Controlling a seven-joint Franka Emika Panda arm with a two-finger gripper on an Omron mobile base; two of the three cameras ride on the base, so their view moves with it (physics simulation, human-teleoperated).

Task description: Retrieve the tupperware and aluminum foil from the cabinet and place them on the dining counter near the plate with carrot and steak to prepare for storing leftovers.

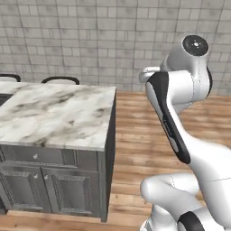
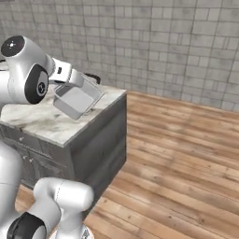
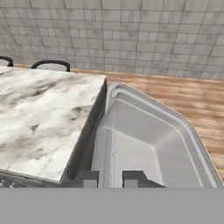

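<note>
Closest to me, the white arm rises from its base and bends forward at head height, carrying the tupperware out in front of it. The jaws are closed tight, pinching the near rim of the container; in the hand view the two dark fingertips stand on either side of that rim. The tupperware is a translucent grey-white tub with rounded corners, and it looks empty. It is held in the air, tilted, its open side turned partly toward the arm.

Just past it is the counter, the marbled white-and-grey stone top on dark grey panelled cupboards. From the right base view the container hangs over the end of the counter near its corner; from the hand view most of the tub sits out beyond the counter's edge, over the wooden floor. I cannot tell whether it touches the stone, but it appears to be clear of it.

Beyond the counter, two dark chair backs peek above its far edge. Behind everything runs a grey tiled wall.
</note>
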